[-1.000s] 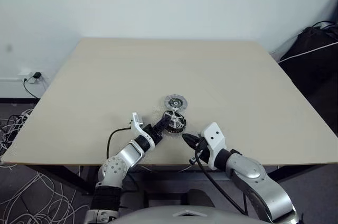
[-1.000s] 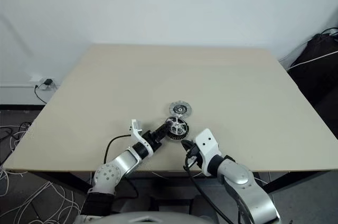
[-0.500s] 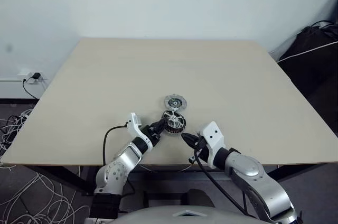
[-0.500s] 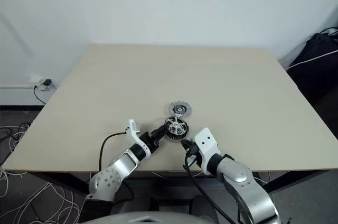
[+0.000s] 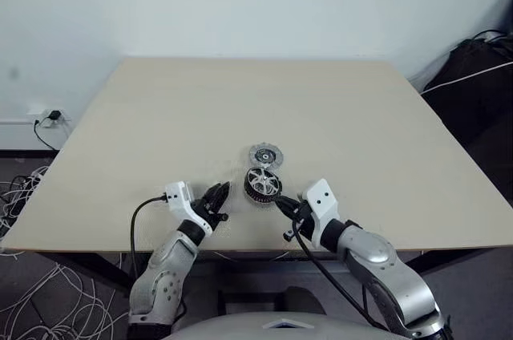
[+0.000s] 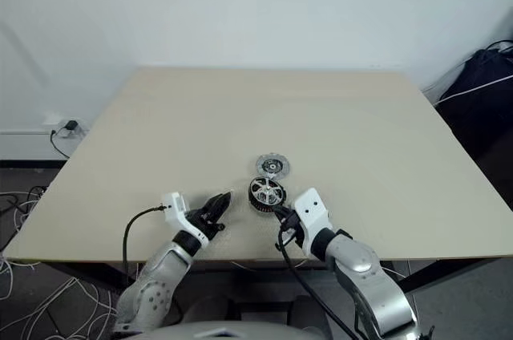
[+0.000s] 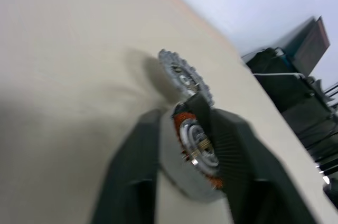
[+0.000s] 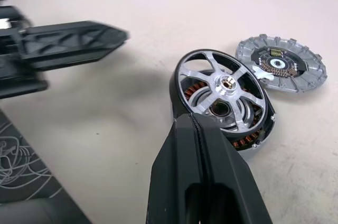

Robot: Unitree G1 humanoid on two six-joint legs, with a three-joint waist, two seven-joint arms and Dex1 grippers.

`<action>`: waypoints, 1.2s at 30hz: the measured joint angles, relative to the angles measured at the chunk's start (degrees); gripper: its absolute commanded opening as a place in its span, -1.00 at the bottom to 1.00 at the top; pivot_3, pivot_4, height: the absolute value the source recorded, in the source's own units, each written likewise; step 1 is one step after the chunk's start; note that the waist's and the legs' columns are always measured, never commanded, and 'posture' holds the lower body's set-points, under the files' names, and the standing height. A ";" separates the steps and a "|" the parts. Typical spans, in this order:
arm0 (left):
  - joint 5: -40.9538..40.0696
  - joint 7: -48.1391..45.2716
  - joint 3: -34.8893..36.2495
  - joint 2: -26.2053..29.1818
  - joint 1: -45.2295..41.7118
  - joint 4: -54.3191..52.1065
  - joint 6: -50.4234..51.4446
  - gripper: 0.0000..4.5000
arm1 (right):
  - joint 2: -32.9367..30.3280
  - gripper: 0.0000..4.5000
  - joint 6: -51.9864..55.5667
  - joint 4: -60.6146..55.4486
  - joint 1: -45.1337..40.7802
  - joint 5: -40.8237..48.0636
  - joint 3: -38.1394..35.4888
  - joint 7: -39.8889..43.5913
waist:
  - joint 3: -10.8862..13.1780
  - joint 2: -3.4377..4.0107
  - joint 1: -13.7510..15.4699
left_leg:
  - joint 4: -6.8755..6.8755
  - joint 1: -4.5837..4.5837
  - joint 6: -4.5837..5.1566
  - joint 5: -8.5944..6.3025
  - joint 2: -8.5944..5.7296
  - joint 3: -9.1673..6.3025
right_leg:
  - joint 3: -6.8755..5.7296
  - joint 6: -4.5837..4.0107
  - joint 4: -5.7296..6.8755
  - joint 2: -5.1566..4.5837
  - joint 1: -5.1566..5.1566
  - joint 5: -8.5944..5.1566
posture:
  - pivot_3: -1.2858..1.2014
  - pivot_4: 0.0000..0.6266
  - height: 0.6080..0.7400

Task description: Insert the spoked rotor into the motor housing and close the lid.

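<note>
A: We have the spoked rotor sitting tilted in the motor housing, near the front edge of the bench. It isn't seated flat: one side rides up, and the copper windings show under the raised side.

B: And the lid lies flat on the bench just behind the pair, close beside them. We can't tell if it touches. Dark centre up, notched rim all round.

A: Our right gripper has its 2 fingers pressed together, nothing between them. The tips sit right at the near rim of the rotor.

B: Touching it?

A: From the right wrist view the tips overlap the rim, so we call it contact or a whisker off. We can't say which.

B: Our left gripper is on the bench side to the left of the parts, clear of them, pointing toward the housing.

A: In the head views its 2 fingers look nearly closed, with just a narrow gap. In the left wrist view they frame the housing from a distance, holding nothing.

B: A black cable loops behind the left wrist.
</note>
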 measured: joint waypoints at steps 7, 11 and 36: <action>5.78 -0.28 -0.05 1.38 3.34 -0.26 -5.34 -0.99 | 3.57 -1.00 4.07 0.93 -4.78 0.02 0.33 -2.63 | 0.04 0.07 0.03 | -0.03 -0.01 0.00 0.00 0.02 0.01 | -0.01 0.00 0.00 -0.04 -0.03 0.00 | 0.03 -1.00 1.00; 8.52 0.14 -0.29 1.17 3.25 -0.24 -7.03 -0.99 | 7.43 -1.00 6.87 1.19 -9.16 0.10 2.21 -4.17 | 0.02 0.14 -0.03 | -0.06 -0.01 -0.01 0.00 0.03 0.02 | -0.02 -0.01 0.01 -0.02 -0.07 0.01 | 0.03 -1.00 1.00; 11.24 -5.39 -3.55 4.22 5.58 0.29 -9.55 -0.99 | 17.80 -1.00 17.17 17.60 -21.75 -1.35 6.38 -10.13 | 0.02 0.33 -0.27 | -0.11 -0.04 -0.01 0.00 0.03 0.11 | 0.00 -0.07 0.02 0.00 -0.14 0.05 | 0.03 -1.00 1.00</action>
